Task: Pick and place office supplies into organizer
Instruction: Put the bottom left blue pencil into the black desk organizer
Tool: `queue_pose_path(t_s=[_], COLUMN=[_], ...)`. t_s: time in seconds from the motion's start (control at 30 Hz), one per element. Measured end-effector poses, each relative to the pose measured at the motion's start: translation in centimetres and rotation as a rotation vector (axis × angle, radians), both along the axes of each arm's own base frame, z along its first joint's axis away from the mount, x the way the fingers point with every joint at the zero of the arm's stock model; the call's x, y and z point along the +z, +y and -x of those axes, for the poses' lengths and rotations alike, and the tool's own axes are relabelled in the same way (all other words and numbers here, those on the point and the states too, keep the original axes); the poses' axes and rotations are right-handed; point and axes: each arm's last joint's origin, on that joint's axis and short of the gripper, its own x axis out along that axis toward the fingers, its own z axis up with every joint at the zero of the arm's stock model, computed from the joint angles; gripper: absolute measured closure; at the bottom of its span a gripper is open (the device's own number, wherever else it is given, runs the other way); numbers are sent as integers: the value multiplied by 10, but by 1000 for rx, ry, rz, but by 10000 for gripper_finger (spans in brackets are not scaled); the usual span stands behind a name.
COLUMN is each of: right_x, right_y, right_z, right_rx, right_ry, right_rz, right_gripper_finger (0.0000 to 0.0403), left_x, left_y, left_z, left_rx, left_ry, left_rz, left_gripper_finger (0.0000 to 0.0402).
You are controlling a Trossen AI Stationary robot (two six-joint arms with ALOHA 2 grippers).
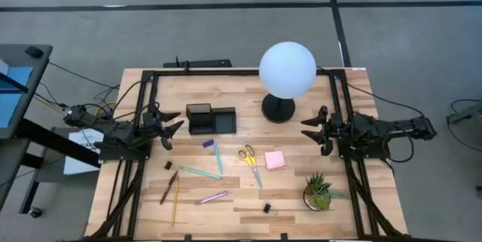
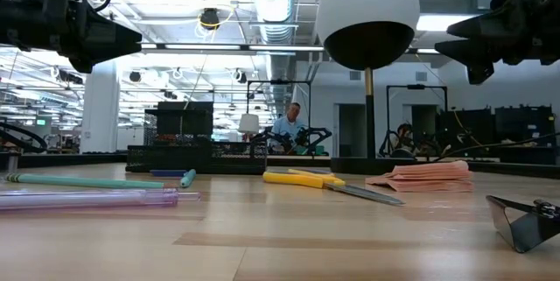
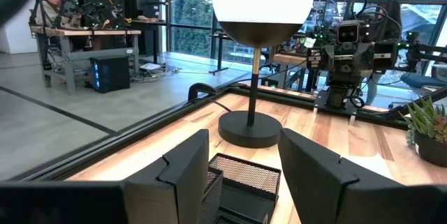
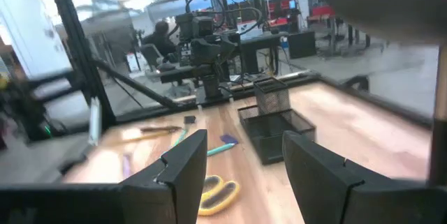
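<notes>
Organizer (image 1: 212, 119), one black mesh box with two compartments, sits toward the table's (image 1: 301, 197) back edge just beside the left gripper (image 1: 170, 133), whose fingers stand apart over bare wood. No writing or brand can be read on anything. Loose on the table: one pair of yellow-handled scissors (image 1: 251, 163), one pink sticky-note pad (image 1: 275, 160), two teal pens (image 1: 218, 157), one purple pen (image 1: 213, 197), one brown pen (image 1: 169, 187), one yellow pencil (image 1: 175, 200), one small blue piece (image 1: 208, 143), two black clips (image 1: 267, 208). The right gripper (image 1: 312, 130) hangs apart-fingered near the globe lamp (image 1: 287, 70), with one potted plant (image 1: 319, 191) nearby
</notes>
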Motion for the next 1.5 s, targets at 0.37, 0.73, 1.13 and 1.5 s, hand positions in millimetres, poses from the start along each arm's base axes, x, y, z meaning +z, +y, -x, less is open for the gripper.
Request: queue_pose_path(t_s=[0.37, 0.73, 1.13, 1.5], right_x=[20, 20, 18, 18], right_y=[-5, -6, -6, -8], right_z=[3, 2, 2, 3], right_rx=[-67, -72, -83, -149], right_ry=[-214, -215, -190, -194], right_rz=[-82, -81, -45, -27], right_gripper_finger=[221, 225, 227, 230], left_x=[1, 1, -5, -27], left_y=[0, -1, -17, -25], left_z=[0, -1, -7, -28], left_rx=[-2, -50, -553, -500], left_ry=[-7, -33, 1, 242], left_rz=[3, 50, 140, 108], left_gripper_finger=[233, 233, 233, 233])
